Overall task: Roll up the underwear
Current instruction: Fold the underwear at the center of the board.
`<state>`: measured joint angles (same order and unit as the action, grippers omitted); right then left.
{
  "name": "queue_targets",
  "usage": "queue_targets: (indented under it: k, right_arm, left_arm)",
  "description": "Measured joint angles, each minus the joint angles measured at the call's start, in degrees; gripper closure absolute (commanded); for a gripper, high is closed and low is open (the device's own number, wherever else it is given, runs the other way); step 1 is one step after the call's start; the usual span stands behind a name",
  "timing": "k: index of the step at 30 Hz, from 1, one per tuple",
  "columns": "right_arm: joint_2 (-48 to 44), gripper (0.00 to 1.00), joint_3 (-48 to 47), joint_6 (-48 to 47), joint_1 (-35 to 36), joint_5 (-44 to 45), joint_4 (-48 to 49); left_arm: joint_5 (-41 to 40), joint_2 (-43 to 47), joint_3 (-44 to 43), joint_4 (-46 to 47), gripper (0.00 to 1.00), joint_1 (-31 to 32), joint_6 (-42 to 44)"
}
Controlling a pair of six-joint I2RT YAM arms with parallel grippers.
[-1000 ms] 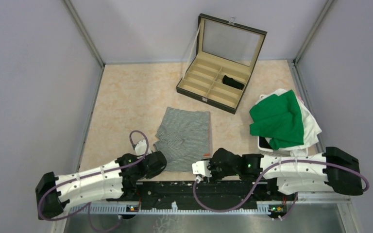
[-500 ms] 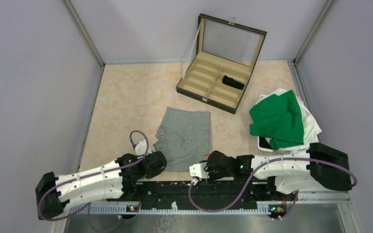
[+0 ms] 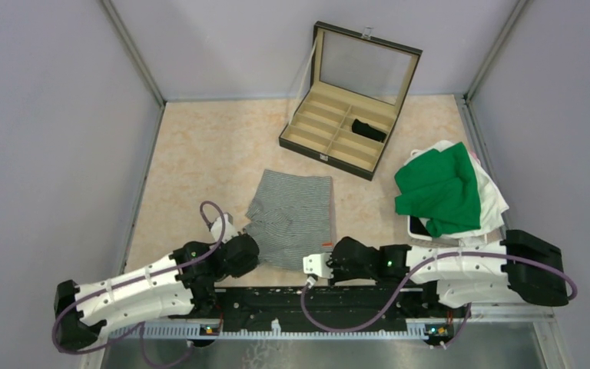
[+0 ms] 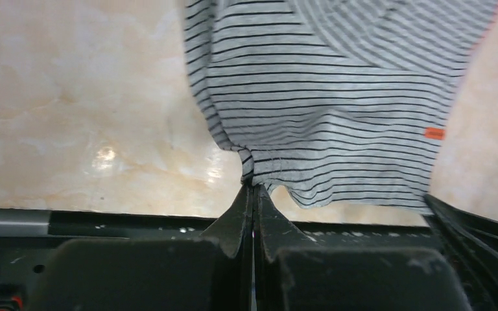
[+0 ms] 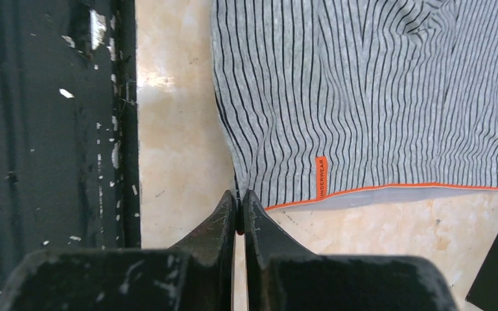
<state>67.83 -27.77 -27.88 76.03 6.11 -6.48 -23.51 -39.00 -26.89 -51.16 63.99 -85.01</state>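
The heather grey striped underwear [image 3: 293,211] lies flat on the table ahead of both arms, its orange label [image 5: 321,176] near the near right corner. My left gripper [image 3: 250,240] is shut on the garment's near left edge, seen pinched at the fingertips in the left wrist view [image 4: 253,188]. My right gripper [image 3: 322,254] is shut on the near corner of the orange-trimmed waistband [image 5: 240,194]. The black underwear [image 3: 369,129] lies in a compartment of the case.
The open compartmented case [image 3: 319,138] stands at the back, lid up. A pile of green and white clothes [image 3: 439,191] sits in a bin at the right. The black base rail [image 3: 276,300] runs along the near edge, close under both grippers.
My left arm has stretched slightly forward and left, still holding the garment's near left edge. My right gripper shifted slightly left then back. The garment has barely moved.
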Motion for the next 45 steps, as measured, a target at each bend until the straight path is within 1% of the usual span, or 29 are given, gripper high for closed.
queue_targets:
  k: [5,12,16,19,21,23,26,30,35,39,43,45]
  right_arm:
    - [-4.98,1.00,-1.31,1.27,1.81,-1.84,-5.40]
    - [-5.95,1.00,-4.72,4.09,7.72,-5.70,-12.96]
    - [-7.04,1.00,-5.07,6.64,10.12,-7.52,-15.37]
    - [-9.14,1.00,-5.09,9.09,10.36,-6.49,-15.67]
    - [-10.67,1.00,-5.09,11.28,10.36,-4.52,-15.19]
    - [-11.39,1.00,-5.11,13.20,9.51,-3.39,-14.32]
    - [-11.32,1.00,-5.62,15.69,6.86,-2.95,-13.77]
    - [-11.10,1.00,-6.69,17.22,2.89,-2.93,-13.31]
    - [-10.91,1.00,-8.57,17.70,-2.78,-3.15,-13.18]
    - [-8.96,1.00,-10.60,17.70,-6.64,-3.13,-13.09]
    - [-5.40,1.00,-12.22,17.97,-10.34,-3.23,-13.38]
    - [-3.48,1.00,-13.27,18.21,-12.61,-3.56,-13.92]
  left_arm:
    - [0.26,1.90,-3.45,-0.66,1.00,0.00,1.62]
    - [5.79,2.23,-4.02,-3.76,1.00,0.00,2.91]
    - [7.13,4.94,-4.02,-6.21,1.00,0.00,2.84]
    - [6.47,7.48,-5.09,-7.21,1.00,0.00,3.52]
    - [5.25,7.23,-7.26,-6.84,1.00,0.00,5.16]
    - [4.09,5.46,-9.62,-5.31,1.00,0.00,7.06]
    - [2.19,0.24,-13.00,-1.88,1.00,0.00,9.92]
    - [-2.69,-6.40,-16.50,0.76,1.00,0.00,12.85]
    - [-8.44,-9.14,-19.15,2.08,1.00,-0.96,15.85]
    - [-9.94,-11.47,-20.09,5.79,1.00,-5.77,19.78]
    - [-7.93,-13.05,-18.32,13.53,1.00,-13.73,25.51]
    - [-7.06,-14.38,-17.77,16.52,1.00,-16.11,27.91]
